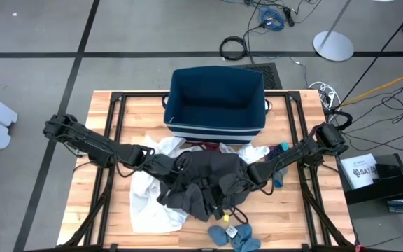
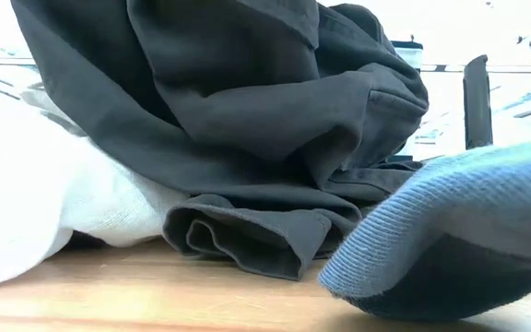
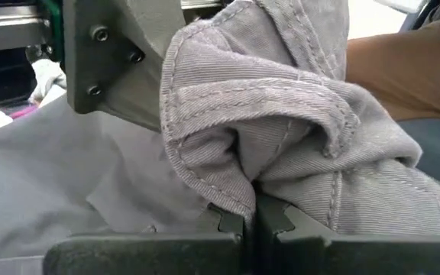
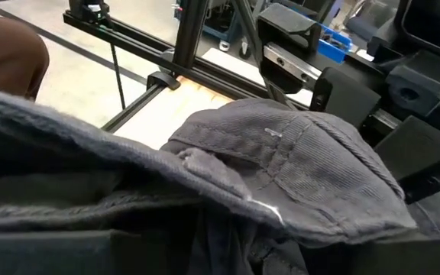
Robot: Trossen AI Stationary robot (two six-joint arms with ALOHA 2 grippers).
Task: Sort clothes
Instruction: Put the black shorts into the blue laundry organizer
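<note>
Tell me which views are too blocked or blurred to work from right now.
Low view: dark grey garment and a blurred blue sock fill the frame, with the background washed out bright. Left wrist view: grey fabric pinched in the left gripper hides the table. Right wrist view: soft cloth blocks the foreground. High view: clear.

Even overhead light; low view backlit, near blue sock (image 2: 450,249) blurred

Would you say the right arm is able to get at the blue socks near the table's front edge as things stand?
Probably not yet: the right gripper is buried in the dark grey garment, seemingly holding it. The blue socks themselves lie uncovered.
</note>
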